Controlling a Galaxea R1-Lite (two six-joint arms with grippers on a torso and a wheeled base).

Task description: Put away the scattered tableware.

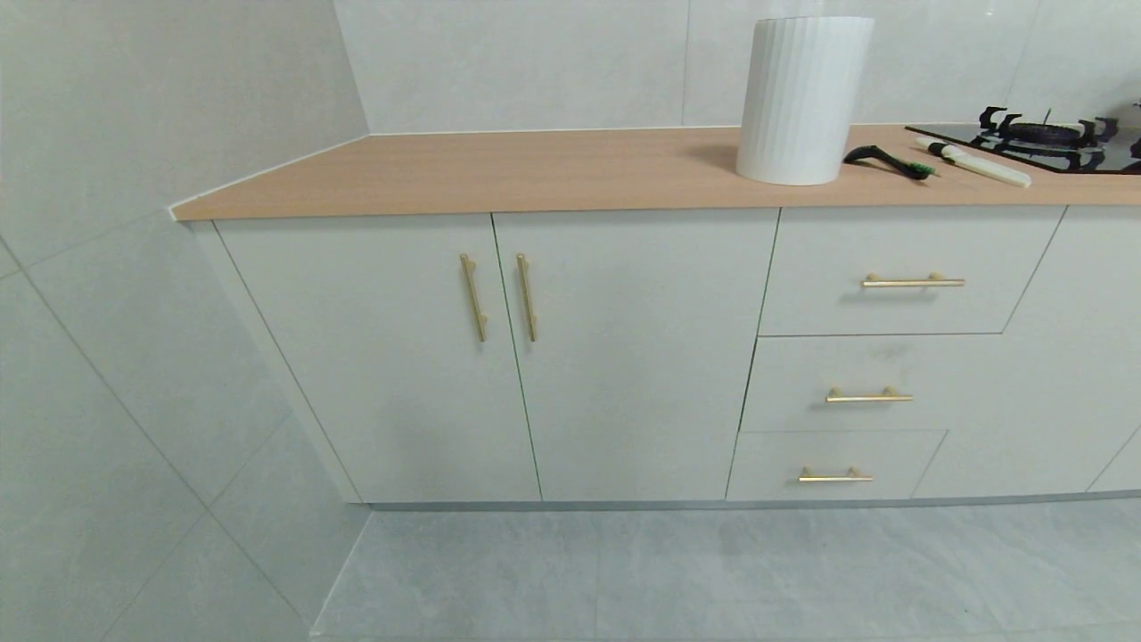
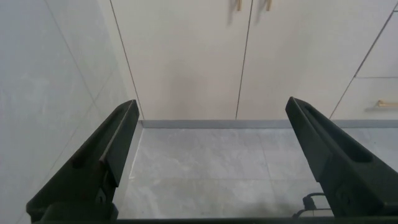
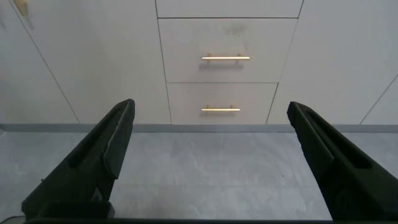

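On the wooden countertop (image 1: 535, 169) at the right lie a black utensil with a green tip (image 1: 890, 161) and a white knife-like utensil with a black part near one end (image 1: 973, 162). A tall white ribbed container (image 1: 802, 98) stands just left of them. My left gripper (image 2: 211, 107) hangs low and open, nothing between its fingers, facing the base of the double cabinet doors (image 2: 242, 56). My right gripper (image 3: 210, 107) is also open and empty, low above the floor, facing the lower drawers (image 3: 225, 59).
A black gas hob (image 1: 1043, 141) sits at the counter's far right. Below the counter are two doors with gold vertical handles (image 1: 499, 299) and three drawers with gold bar handles (image 1: 911, 282). A tiled wall (image 1: 134, 267) closes the left side. Grey tile floor (image 1: 713, 571) lies in front.
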